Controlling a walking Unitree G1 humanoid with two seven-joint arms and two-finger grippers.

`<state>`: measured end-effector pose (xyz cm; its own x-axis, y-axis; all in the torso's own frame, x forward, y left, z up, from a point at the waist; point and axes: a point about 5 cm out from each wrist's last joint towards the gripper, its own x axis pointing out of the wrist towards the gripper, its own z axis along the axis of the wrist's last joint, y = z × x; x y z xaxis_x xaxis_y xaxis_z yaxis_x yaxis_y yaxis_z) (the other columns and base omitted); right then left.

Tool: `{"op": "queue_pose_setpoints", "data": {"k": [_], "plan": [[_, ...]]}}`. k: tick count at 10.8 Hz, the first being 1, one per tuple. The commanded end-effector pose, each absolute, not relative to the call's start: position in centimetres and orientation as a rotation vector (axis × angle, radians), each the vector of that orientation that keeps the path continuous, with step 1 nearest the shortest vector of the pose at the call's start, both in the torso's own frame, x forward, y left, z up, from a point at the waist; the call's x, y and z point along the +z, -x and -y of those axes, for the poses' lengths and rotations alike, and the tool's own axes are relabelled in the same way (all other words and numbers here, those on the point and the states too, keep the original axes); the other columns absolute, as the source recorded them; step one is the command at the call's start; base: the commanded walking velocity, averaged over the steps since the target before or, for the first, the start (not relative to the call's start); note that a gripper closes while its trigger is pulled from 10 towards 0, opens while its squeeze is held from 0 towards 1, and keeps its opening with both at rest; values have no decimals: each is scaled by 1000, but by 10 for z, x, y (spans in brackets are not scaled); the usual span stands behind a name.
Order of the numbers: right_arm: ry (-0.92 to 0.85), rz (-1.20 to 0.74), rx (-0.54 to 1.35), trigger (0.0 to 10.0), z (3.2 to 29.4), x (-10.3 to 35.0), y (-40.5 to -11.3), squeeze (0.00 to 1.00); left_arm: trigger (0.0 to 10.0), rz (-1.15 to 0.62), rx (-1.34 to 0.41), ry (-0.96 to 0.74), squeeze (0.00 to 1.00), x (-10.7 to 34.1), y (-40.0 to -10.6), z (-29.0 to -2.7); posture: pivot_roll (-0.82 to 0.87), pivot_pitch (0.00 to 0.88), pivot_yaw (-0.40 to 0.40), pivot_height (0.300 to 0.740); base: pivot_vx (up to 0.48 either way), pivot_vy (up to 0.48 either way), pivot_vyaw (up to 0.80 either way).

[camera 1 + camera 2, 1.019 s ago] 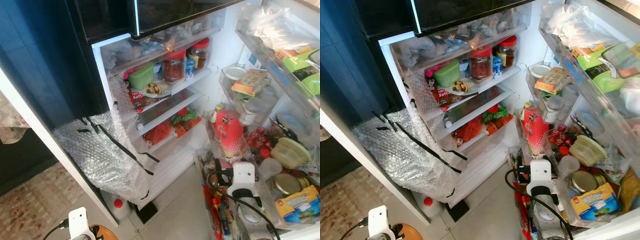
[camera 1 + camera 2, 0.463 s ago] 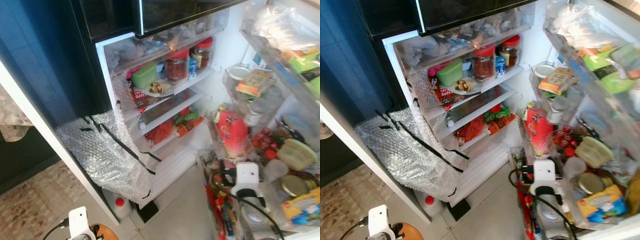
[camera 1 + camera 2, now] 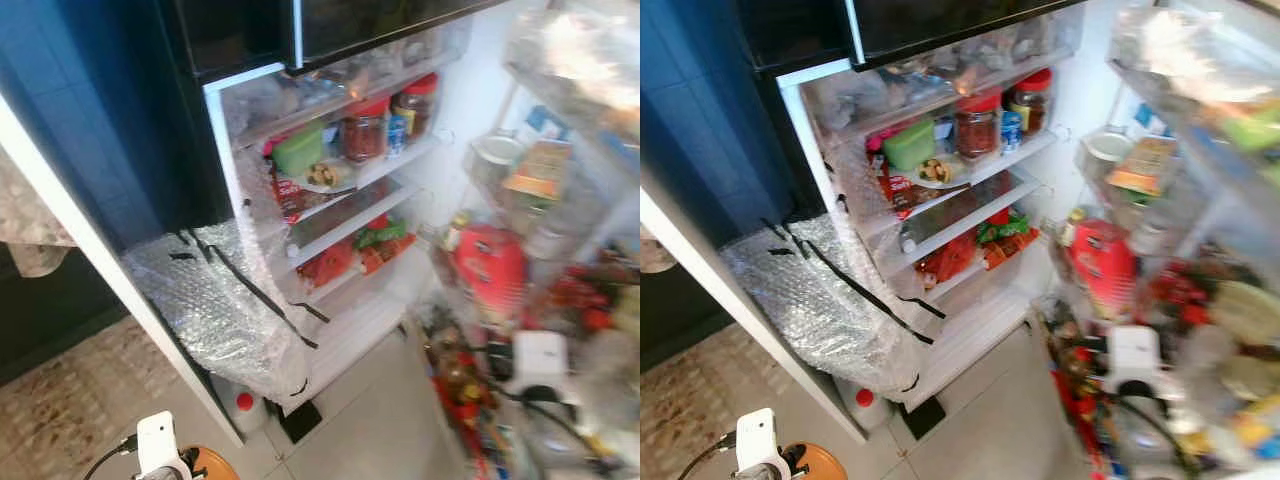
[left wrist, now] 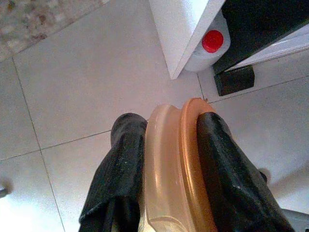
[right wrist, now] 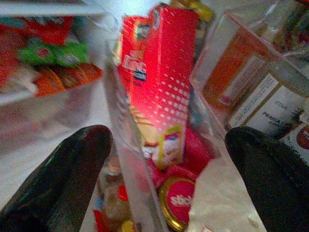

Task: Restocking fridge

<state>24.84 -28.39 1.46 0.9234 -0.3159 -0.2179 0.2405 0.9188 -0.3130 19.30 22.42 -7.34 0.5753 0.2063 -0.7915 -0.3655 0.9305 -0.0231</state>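
Note:
The fridge stands open, and its shelves (image 3: 350,215) hold red-lidded jars (image 3: 365,130), a green box (image 3: 298,150) and packets. My left gripper (image 4: 166,125) is low over the tiled floor, shut on a translucent container with an orange lid (image 4: 169,164), whose orange edge (image 3: 208,466) shows beside my left wrist. My right gripper (image 5: 164,154) is open at the lower door shelf, its fingers (image 5: 63,179) spread either side of the shelf's clear wall. A red carton (image 5: 159,72) stands just beyond them, among jars and a red cap.
Bubble wrap (image 3: 215,310) taped with black strips hangs off the fridge's lower left. A white bottle with a red cap (image 4: 210,43) stands on the floor by the fridge corner. The crowded door shelves (image 3: 560,60) on the right are blurred. A mottled stone floor lies at the left.
The whole picture has shifted to the right and its right side has blurred, so the camera moved. The left gripper keeps its hold. The right arm stays by the door shelf.

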Motion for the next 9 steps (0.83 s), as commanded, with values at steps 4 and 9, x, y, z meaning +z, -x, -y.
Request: {"op": "queue_pose_setpoints", "data": {"k": [4,9], "plan": [[205,-547,-187,10000,267,-31,-217,0,10000,-974,326,146,0,-81,-175,-230,-156,48,27,740,0,0,0],[59,-1006,4,10000,198,-96,-147,0,10000,-972,331,159,0,-81,-176,-230,-142,16,29,740,0,0,0]]}}
